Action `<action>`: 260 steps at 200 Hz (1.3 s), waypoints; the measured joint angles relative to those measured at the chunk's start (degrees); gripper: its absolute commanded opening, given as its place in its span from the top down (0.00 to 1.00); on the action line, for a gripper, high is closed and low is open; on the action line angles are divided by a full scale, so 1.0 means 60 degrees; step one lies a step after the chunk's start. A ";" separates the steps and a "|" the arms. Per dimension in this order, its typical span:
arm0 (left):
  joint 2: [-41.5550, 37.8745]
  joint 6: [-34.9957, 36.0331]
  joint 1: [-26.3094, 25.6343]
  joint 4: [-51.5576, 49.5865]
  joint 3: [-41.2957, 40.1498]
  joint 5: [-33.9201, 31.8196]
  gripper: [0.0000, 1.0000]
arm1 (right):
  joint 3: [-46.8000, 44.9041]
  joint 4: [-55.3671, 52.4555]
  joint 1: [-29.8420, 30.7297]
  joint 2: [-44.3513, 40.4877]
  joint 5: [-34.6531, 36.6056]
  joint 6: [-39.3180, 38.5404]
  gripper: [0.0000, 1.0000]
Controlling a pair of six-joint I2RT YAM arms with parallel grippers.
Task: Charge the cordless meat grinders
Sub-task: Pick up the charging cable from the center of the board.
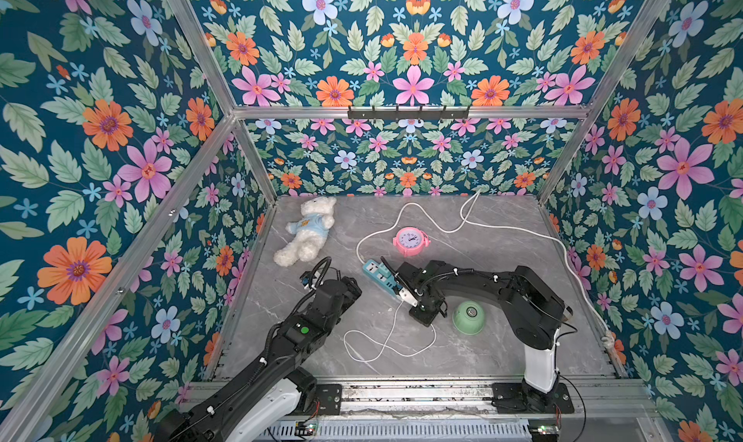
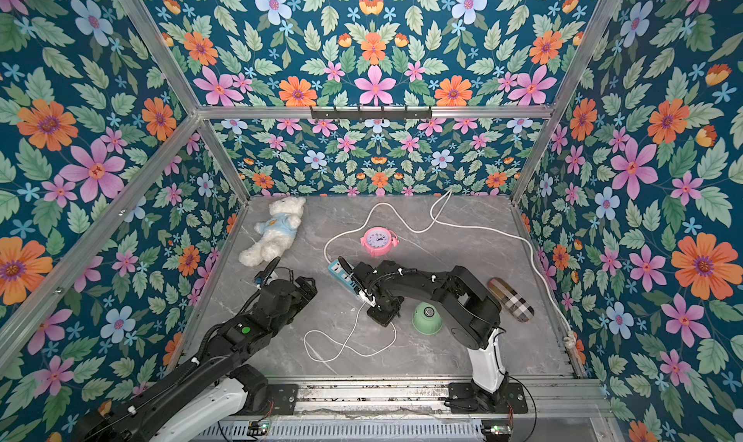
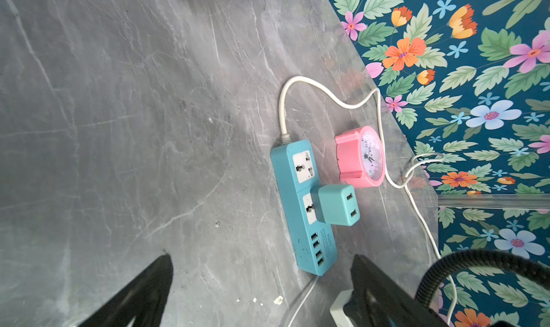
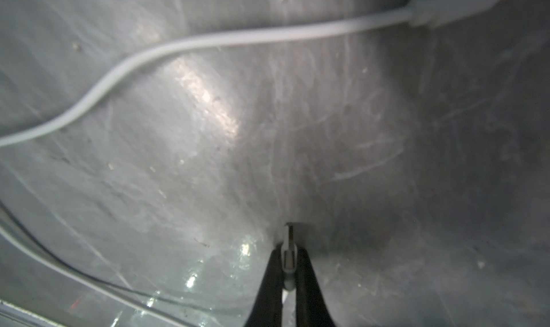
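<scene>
The right hand [image 4: 289, 252] is clamped on a small plug [image 4: 289, 238], low over the bench [image 1: 482, 355]. A white cable [image 1: 386, 341] loops beside it. The grinder [image 1: 468, 317] stands on the bench just beside that arm. The left hand [image 3: 261, 258] gapes wide, empty, facing the teal strip [image 3: 300, 209] and its adapter [image 3: 337, 205]. Beyond are a pink clock [image 1: 410, 241] and a bear [image 1: 307, 231].

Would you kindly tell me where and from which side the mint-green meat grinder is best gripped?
Probably across the dome's sides at mid-height, from above: the meat grinder stands upright on its wide rim, tapering to the silver button, so a high grip might slip. The right gripper is shut on the white cable's plug; the open left gripper is free.
</scene>
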 measured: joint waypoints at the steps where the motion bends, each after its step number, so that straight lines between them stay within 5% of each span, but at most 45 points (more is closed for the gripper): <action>1: -0.0004 0.0004 0.0000 0.0000 0.0004 0.0000 0.03 | -0.0004 0.0007 -0.0004 -0.0015 -0.0025 0.0007 1.00; 60: -0.0521 0.2306 0.0015 0.1599 -0.0106 0.1107 0.03 | 0.0328 0.0306 -0.0823 -0.1865 -0.1206 0.0295 1.00; 103: -0.0947 0.4692 0.0018 0.4692 -0.0535 0.4881 0.02 | 0.1450 0.0208 -0.1730 -0.3220 -0.2681 0.0080 1.00; 151: -0.0561 0.4685 -0.0007 0.8739 -0.1676 0.8335 0.06 | 0.2521 0.0215 -0.1909 -0.3876 -0.4554 -0.0273 1.00; 188: 0.0117 0.4699 -0.0084 1.0138 -0.1392 0.9373 0.20 | 0.2495 0.0994 -0.1920 -0.4189 -0.6415 0.0044 1.00; 260: 0.1031 0.4921 -0.0368 1.1063 -0.0976 0.9959 0.69 | 0.1963 0.3144 -0.1927 -0.4273 -0.8116 0.1279 1.00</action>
